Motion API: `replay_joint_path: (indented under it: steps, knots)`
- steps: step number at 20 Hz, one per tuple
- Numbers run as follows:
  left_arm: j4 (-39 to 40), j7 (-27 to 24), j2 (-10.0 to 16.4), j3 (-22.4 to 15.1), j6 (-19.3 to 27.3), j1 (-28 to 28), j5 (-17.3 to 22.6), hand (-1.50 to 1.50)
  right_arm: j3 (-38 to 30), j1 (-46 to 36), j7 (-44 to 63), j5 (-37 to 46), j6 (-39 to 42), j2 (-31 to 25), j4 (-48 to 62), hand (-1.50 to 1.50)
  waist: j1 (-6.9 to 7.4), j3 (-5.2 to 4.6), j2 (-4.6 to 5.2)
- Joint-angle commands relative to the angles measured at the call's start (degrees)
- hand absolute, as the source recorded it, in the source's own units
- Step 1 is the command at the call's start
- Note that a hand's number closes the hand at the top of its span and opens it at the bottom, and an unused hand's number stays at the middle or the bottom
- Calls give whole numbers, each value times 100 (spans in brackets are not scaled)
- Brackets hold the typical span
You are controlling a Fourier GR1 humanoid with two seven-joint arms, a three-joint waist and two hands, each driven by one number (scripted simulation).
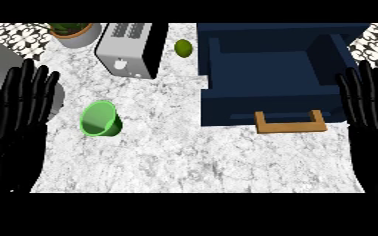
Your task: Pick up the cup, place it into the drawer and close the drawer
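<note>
Cup [100,119] is found left of centre, green, apparently upright, though that can't be confirmed from this steep angle. Drawer [273,80] is pulled open at right, wooden handle [290,122] toward the robot, so the cavity is ready for loading. Left hand [26,105] and right hand [362,105] are parked at the edges, fingers straight, nothing held; the left is nearer the cup. The marbled white surface [192,160] also carries a toaster [129,50], a small green fruit [183,48] and a potted plant [74,32]. Patterned tiling is glimpsed at the far corners.
</note>
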Motion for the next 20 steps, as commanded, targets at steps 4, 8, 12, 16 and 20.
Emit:
replay_joint_path:
  steps: [4, 8, 12, 16, 20]
  knots:
    - [540, -371, 942, 442, -1974, -343, 2016, -150, 55, 159, -473, -36, 128, 73, 74, -150, 108, -91, 11]
    - [1502, 305, 1154, 519, -2614, -189, 3297, -150, 325, 103, 85, -192, 553, -208, 187, -150, 102, -97, 62]
    - [2691, 418, 1855, 1135, -3438, -712, 4268, -150, 232, -383, 266, -258, 615, -291, 532, -150, 107, -86, 30]
    - [4119, 115, 2006, 1273, -4047, -1343, 4031, -150, 166, -716, 210, -330, 635, -206, 986, -150, 97, -83, 15]
    - [4963, -569, 1813, 1222, -4296, -1398, 2912, -150, 88, -982, 282, -243, 591, -211, 1158, -150, 112, -83, 7]
